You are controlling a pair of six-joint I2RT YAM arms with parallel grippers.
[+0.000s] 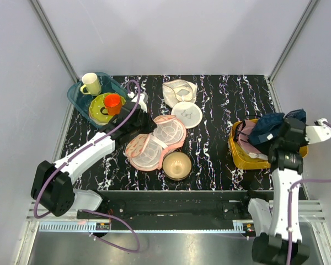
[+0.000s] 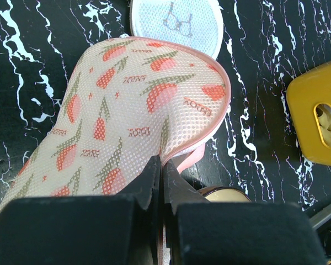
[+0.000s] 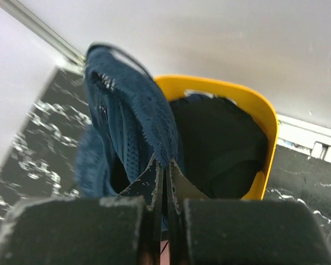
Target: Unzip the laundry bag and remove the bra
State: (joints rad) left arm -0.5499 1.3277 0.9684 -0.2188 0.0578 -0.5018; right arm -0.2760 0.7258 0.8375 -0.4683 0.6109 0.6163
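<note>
The salmon-pink laundry bag (image 1: 154, 142) with its carrot-like print lies spread in the middle of the black marble table (image 1: 220, 110), its pale inside showing. My left gripper (image 1: 145, 125) is shut on the bag's pink-trimmed edge. In the left wrist view the mesh bag (image 2: 127, 105) rises in front of the left gripper (image 2: 161, 164), pinched between the fingers. My right gripper (image 1: 275, 132) is shut on a dark blue lace bra (image 1: 266, 128), which hangs over the yellow basket (image 1: 237, 152). In the right wrist view the bra (image 3: 127, 121) drapes from the right gripper (image 3: 164, 164).
A tan bowl (image 1: 177, 164) sits just in front of the bag. A round white mesh disc (image 1: 186, 114) with beige cloth (image 1: 179, 90) lies behind it. A teal tray (image 1: 77, 95) at the back left holds a cream mug (image 1: 90, 83), a green plate (image 1: 97, 107) and an orange cup (image 1: 112, 102). The yellow basket (image 3: 254, 105) holds dark clothes.
</note>
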